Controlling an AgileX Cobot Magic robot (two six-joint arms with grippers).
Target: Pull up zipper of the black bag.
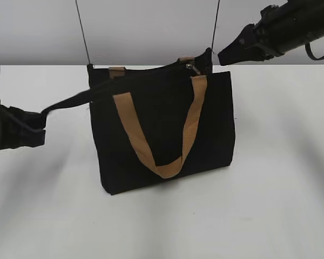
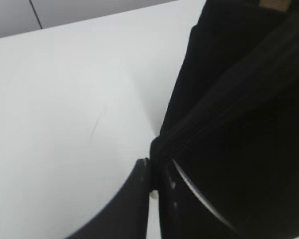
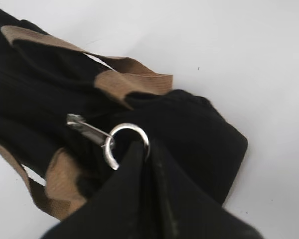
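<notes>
The black bag [image 1: 156, 113] stands upright mid-table with tan handles [image 1: 140, 143]. Its silver zipper [image 1: 190, 66] sits near the right end of the top edge. My right gripper [image 1: 222, 56] is just right of the bag's raised top right corner. In the right wrist view it [image 3: 147, 149] is shut on the zipper's round metal ring [image 3: 114, 137], above the bag [image 3: 199, 129]. My left gripper [image 1: 43, 116] is shut on a black strip of the bag's left end [image 1: 70, 101], stretched out to the left. The left wrist view shows its jaws [image 2: 154, 172] pinching that fabric [image 2: 199, 129].
The white table [image 1: 281, 178] spreads around the bag. Two thin dark rods [image 1: 83, 32] [image 1: 216, 24] rise behind the bag against the grey wall. The rear tan handle [image 3: 129, 79] lies folded over the bag top in the right wrist view.
</notes>
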